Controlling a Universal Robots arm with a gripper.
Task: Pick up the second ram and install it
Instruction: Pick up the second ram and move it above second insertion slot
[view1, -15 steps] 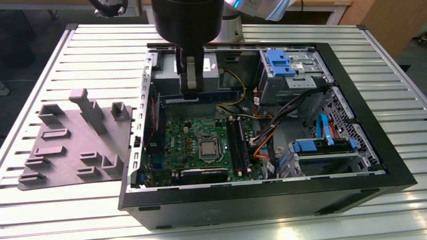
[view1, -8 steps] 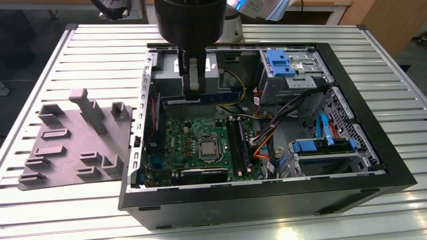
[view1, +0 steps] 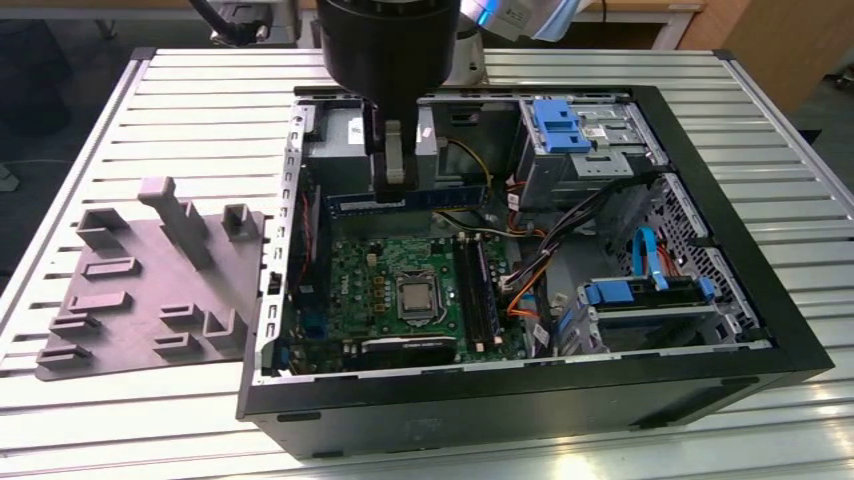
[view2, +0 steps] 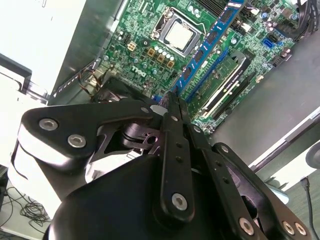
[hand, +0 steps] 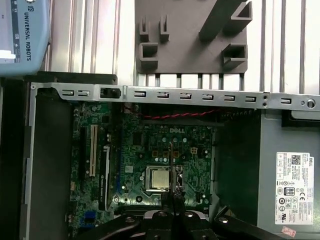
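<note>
**Exterior view.** We see the claw (view1: 388, 188) of the black arm closed on the second ram (view1: 441, 196), a slim, flat, long memory stick with a bluish-dark face and small black chips. The stick is held level on its long edge over the open side of the black tower computer case (view1: 534, 405). The case lies on the silver slatted aluminium worktop (view1: 200, 90). The grip falls nearer the stick's end at the exterior view's left, and the longer part reaches toward the exterior view's right. Below lies the green motherboard (view1: 354, 285) with its square silver processor (view1: 416, 298). The long black slot strips (view1: 470, 280) run beside the processor, crosswise to the stick and apart from it. A grey moulded holder tray (view1: 147, 280) rests on the worktop just beside the case, at the exterior view's left.

**Second wrist view.** The black fingers (view2: 172, 130) meet at the tip. The second ram (view2: 205, 47) runs out from between them, chips facing us, above the board near the processor (view2: 177, 32).

**First wrist view.** We look down past the claw (hand: 172, 200). The second ram (hand: 171, 160) appears edge-on as a thin line over the processor (hand: 159, 178), with the holder tray (hand: 192, 35) beyond the case wall.
</note>
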